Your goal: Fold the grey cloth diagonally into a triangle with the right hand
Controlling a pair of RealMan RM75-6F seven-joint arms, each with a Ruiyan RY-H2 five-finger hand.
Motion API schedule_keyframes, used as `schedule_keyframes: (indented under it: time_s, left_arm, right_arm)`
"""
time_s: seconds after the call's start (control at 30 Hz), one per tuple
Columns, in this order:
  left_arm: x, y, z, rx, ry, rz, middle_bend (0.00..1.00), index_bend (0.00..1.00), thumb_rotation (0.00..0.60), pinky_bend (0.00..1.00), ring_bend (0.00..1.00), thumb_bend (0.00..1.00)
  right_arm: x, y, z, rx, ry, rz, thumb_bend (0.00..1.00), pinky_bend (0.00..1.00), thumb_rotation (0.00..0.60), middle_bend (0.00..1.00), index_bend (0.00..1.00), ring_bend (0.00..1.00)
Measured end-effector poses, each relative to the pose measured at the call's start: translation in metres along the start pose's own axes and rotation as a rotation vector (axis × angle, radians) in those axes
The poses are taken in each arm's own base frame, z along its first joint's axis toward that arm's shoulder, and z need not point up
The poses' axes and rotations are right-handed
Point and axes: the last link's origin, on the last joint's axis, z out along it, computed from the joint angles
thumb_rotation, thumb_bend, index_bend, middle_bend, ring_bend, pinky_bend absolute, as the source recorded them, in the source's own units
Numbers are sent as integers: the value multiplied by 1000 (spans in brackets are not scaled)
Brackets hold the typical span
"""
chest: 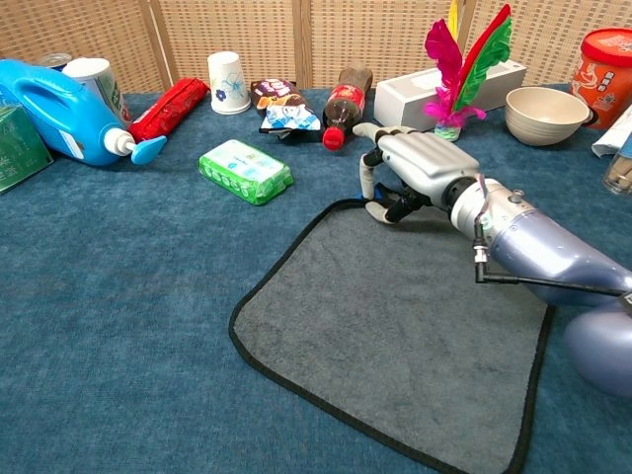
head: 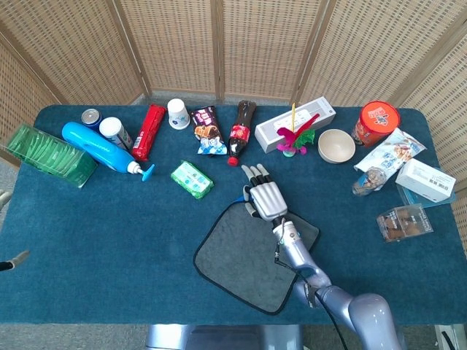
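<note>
The grey cloth (head: 244,255) with a black border lies flat as a diamond on the blue table; in the chest view the grey cloth (chest: 395,326) fills the lower middle. My right hand (head: 267,197) hovers palm down over the cloth's far corner. In the chest view my right hand (chest: 420,163) has its fingers curved down, the thumb tip resting at the corner's black edge. The corner lies flat and nothing is lifted. A small blue tag (head: 246,198) shows at that corner. My left hand just shows at the left edge of the head view.
Just beyond the hand lie a cola bottle (chest: 344,104) and a white box (chest: 400,105) with a feather shuttlecock (chest: 459,59). A green packet (chest: 245,170) lies left of the cloth. A bowl (head: 336,145), red tub (head: 376,122) and packages stand at the right.
</note>
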Motion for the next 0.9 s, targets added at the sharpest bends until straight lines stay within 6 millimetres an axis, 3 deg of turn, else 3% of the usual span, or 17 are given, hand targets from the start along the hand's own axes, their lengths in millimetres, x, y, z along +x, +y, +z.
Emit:
schedule_keyframes:
  time_s: [0.37,0.9]
  left_arm:
    - [0,0,0,1,0,0,0,57,600,0,0,219]
    - [-2,2,1,-1,-8,9,0,57,600,0,0,218]
  right_arm:
    - [4,-2,-6,38,9,-7,503,0,600,0,626,0]
    - [29,-2,-32,175,14,-45,515,0,600,0,636,0]
